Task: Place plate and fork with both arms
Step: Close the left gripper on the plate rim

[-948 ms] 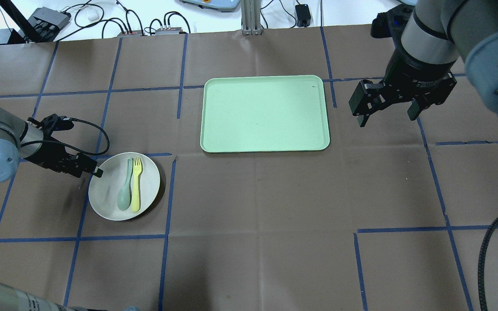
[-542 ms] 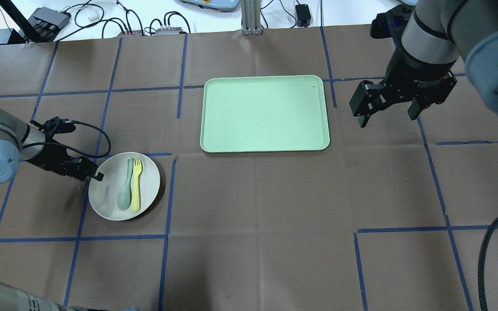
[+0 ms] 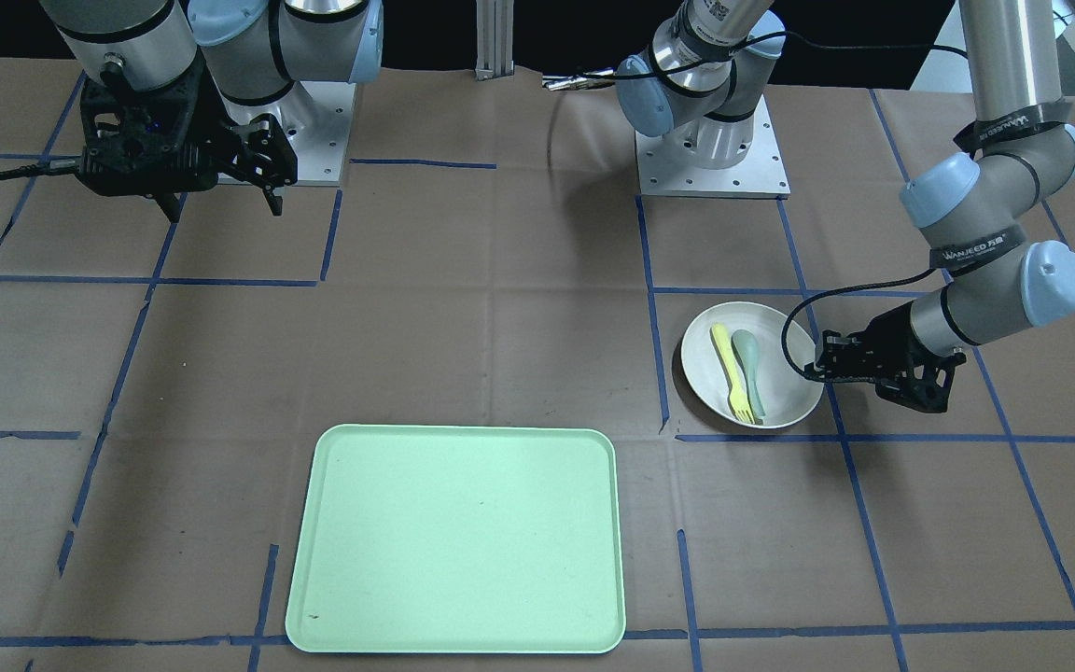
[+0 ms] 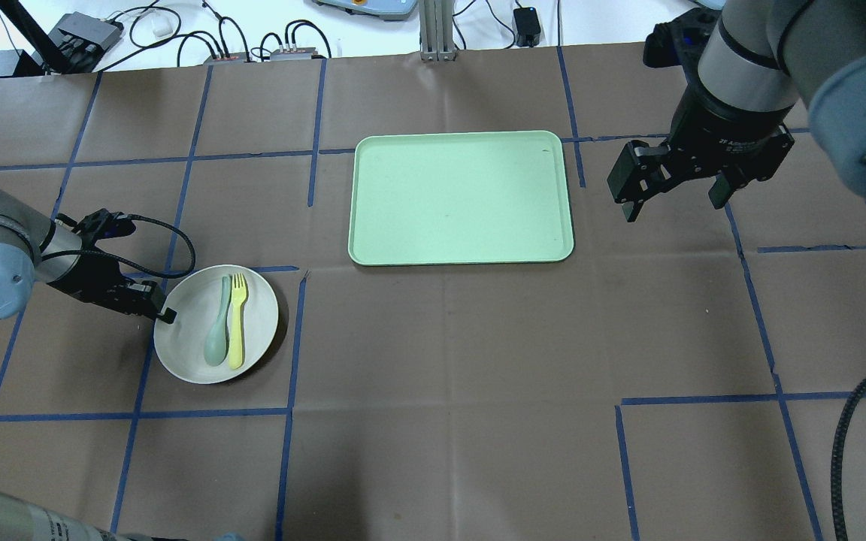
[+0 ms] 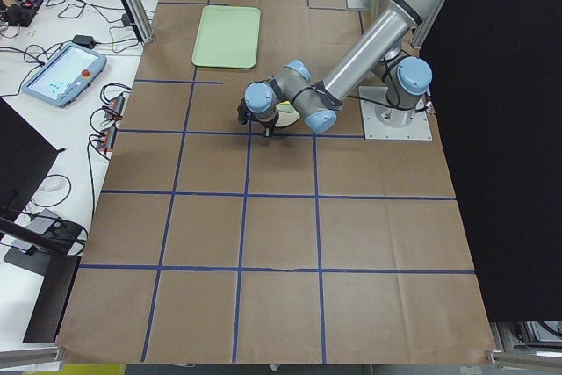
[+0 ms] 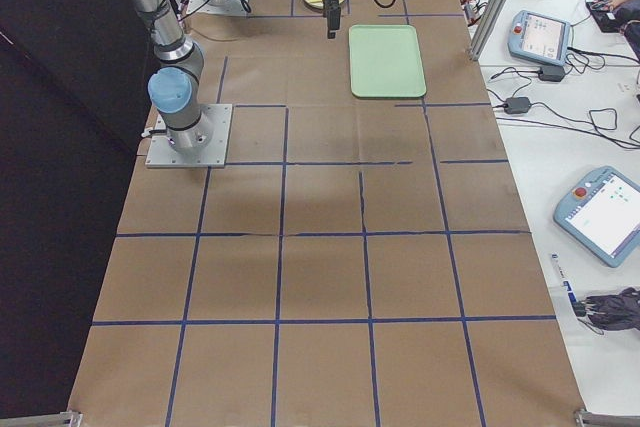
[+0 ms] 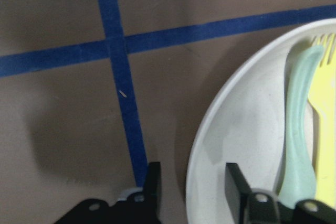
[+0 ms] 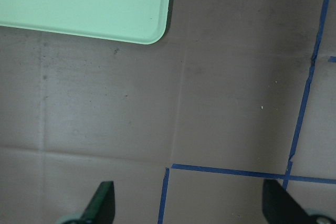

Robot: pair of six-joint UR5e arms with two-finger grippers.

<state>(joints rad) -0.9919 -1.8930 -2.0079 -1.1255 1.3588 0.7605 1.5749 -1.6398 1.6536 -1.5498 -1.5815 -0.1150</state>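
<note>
Brown-paper table point(image 3: 500, 355), blue tape grid. Front view: I see the plate point(image 3: 701, 369) by the left arm, fork point(image 3: 732, 373) and spoon point(image 3: 750, 373) lying in it. Overhead: right gripper point(image 4: 672, 207) spread wide, hovering beside the tray point(image 4: 463, 195). Left wrist: left gripper point(image 7: 192, 167) narrowly parted, fingers point(image 7: 152, 182) straddling the plate rim, gaps both sides.

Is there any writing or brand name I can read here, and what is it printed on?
"WANJEED", then characters too small to read: black strap on the left arm.
"2F", the rest blurred: white print on the body above the right gripper.
A sticker on the arm at the overhead view's bottom edge: too small to read.
The plate, fork and tray: no writing.
</note>
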